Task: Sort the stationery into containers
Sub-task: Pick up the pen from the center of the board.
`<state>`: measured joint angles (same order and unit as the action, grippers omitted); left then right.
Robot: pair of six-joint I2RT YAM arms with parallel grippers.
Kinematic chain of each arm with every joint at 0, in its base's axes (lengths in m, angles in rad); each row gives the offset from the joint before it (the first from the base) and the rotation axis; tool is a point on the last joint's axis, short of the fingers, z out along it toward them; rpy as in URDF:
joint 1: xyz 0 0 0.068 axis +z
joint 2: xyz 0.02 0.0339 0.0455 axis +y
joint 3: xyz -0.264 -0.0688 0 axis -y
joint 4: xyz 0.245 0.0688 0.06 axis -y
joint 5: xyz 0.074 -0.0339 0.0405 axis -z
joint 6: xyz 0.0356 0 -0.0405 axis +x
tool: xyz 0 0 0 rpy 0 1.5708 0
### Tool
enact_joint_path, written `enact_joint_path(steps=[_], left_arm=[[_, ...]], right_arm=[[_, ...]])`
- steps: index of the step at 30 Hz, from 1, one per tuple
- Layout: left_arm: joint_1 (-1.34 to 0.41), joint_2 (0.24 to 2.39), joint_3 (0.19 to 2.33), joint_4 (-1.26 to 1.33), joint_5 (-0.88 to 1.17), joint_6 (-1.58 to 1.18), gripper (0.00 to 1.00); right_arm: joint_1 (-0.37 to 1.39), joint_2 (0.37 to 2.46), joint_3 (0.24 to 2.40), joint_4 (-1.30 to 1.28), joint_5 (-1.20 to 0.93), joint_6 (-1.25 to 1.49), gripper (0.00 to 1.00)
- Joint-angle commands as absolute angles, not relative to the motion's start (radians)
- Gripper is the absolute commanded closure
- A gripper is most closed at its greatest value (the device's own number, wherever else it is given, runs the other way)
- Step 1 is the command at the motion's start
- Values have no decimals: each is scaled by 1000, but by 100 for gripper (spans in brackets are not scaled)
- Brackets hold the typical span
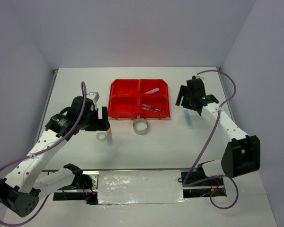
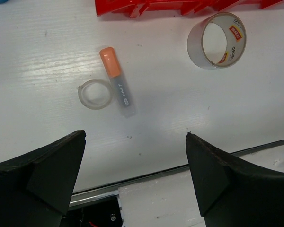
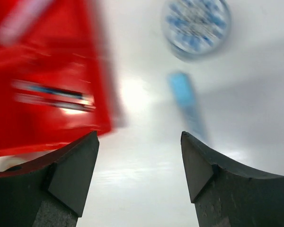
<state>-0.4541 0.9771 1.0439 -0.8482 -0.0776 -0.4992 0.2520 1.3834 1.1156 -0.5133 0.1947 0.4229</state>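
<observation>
The red four-compartment tray [image 1: 124,98] sits mid-table; it holds a pale stick [image 1: 153,90] and a thin pen [image 1: 152,109]. The silvery-grey tape ring [image 1: 141,126] lies just in front of the tray. My left gripper [image 1: 105,123] is open and empty, above the small clear tape ring [image 2: 94,93] and the orange-capped stub [image 2: 118,82] beside it. The grey tape ring [image 2: 217,40] also shows in the left wrist view. My right gripper [image 1: 184,102] is open and empty, right of the tray, near a blue stick [image 3: 183,94] and a blue-patterned round roll [image 3: 196,26].
The tray's near edge [image 2: 180,5] runs along the top of the left wrist view. The right wrist view is motion-blurred, with the tray's right wall [image 3: 97,71] at its left. A metal rail [image 1: 132,171] lines the table's near edge. White walls enclose the table.
</observation>
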Motion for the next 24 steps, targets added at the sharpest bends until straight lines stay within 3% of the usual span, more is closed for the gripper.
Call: enact_joint_path(steps=[1,12,18,20,22,24], left_arm=[[-448,992,1081,-835,-60,-489,1],[-446,1022,1071,-778,54,-465,1],[-446,973,1037,-773,57,-468,1],[-446,959,1031,-782,45,-469,1],[-445,953,1031,-788,34,-471,1],[-445,946,1035,-798,18,-472,1]], right_arm=[[160,1376,959,-489,157,318,23],[124,1655,1020,-492,202,177,25],[91,1794,1098,-525,100,143,29],[86,1802,1104,-528,49,143,43],[86,1804,1108,-544,19,155,65],[86,1793,1091,-554,5,175,76]])
